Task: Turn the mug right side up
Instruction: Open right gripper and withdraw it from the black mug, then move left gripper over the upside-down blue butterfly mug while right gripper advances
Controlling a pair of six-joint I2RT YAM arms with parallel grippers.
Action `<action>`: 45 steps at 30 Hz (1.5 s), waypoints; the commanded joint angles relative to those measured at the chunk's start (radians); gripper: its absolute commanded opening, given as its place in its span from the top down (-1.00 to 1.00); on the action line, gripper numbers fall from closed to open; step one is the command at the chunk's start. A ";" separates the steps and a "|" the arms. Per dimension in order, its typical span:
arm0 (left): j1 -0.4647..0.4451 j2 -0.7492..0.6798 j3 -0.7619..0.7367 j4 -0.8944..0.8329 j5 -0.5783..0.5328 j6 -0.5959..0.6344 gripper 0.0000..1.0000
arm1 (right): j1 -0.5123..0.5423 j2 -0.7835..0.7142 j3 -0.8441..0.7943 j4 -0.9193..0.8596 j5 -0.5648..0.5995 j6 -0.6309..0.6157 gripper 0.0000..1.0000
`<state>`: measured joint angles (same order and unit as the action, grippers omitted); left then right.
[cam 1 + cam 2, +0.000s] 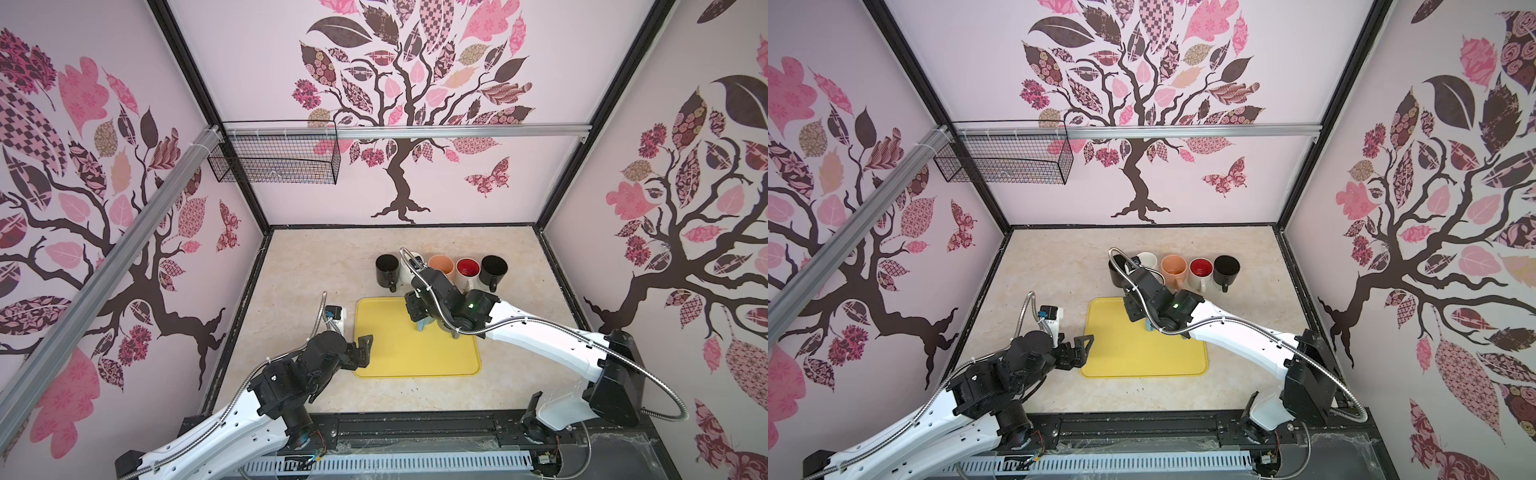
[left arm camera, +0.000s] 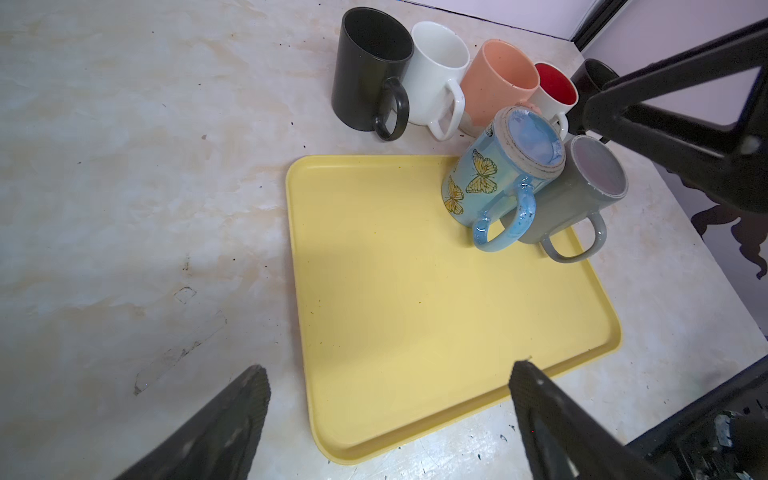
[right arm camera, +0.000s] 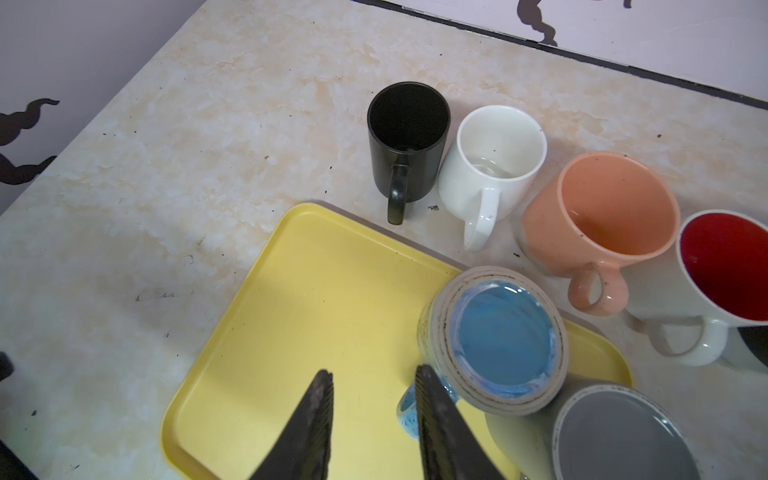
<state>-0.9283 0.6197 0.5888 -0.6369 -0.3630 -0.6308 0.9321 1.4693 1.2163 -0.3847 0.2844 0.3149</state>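
Mug — just beside right tool

left pincer: jaws wide apart | right pincer: jaws narrowly parted, pointing down

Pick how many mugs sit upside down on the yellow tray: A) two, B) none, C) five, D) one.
A: the blue butterfly mug and the grey mug both sit base-up on the yellow tray.
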 commanded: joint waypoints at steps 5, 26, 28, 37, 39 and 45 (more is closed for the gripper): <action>-0.002 0.031 0.036 0.031 -0.009 0.005 -0.86 | 0.067 -0.076 -0.013 0.066 -0.031 -0.011 0.25; -0.001 -0.006 -0.001 0.010 -0.024 0.022 -0.87 | 0.071 0.035 -0.048 0.172 -0.182 0.102 0.15; -0.001 0.000 -0.004 0.010 -0.018 0.020 -0.87 | 0.071 0.036 -0.051 0.175 -0.188 0.116 0.14; -0.001 0.008 0.001 0.015 -0.026 0.019 -0.87 | 0.071 -0.003 -0.073 0.186 -0.176 0.090 0.11; -0.001 0.021 0.003 0.024 -0.025 0.021 -0.86 | 0.071 -0.003 -0.058 0.161 -0.176 0.077 0.11; -0.001 0.091 0.002 0.070 0.005 0.031 -0.86 | 0.054 -0.052 -0.123 0.197 -0.167 0.096 0.08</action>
<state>-0.9283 0.6956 0.5888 -0.6151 -0.3717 -0.6201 1.0000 1.4750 1.1271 -0.2016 0.1074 0.4114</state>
